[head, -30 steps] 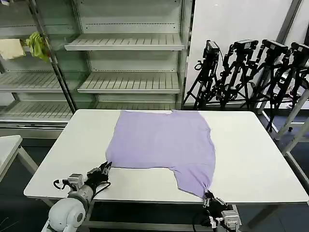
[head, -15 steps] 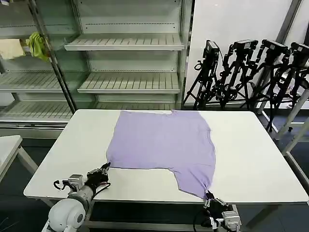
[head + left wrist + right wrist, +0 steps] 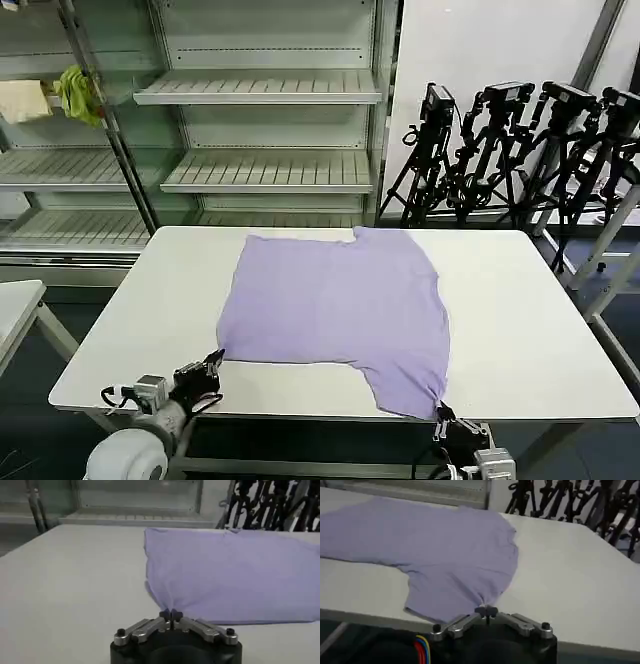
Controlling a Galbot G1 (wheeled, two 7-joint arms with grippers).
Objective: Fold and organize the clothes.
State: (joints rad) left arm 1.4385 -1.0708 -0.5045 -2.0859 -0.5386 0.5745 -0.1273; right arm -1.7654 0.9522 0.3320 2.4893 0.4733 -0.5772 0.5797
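The purple T-shirt (image 3: 335, 310) lies flat on the white table (image 3: 530, 340), plain side up. The left gripper (image 3: 170, 614) has its fingers pinched together on one near corner. The right gripper (image 3: 486, 611) pinches the other near corner, by the table edge. To fold well, I think both should lift together, stay level, and carry the cloth away from the fingers, over the far part.
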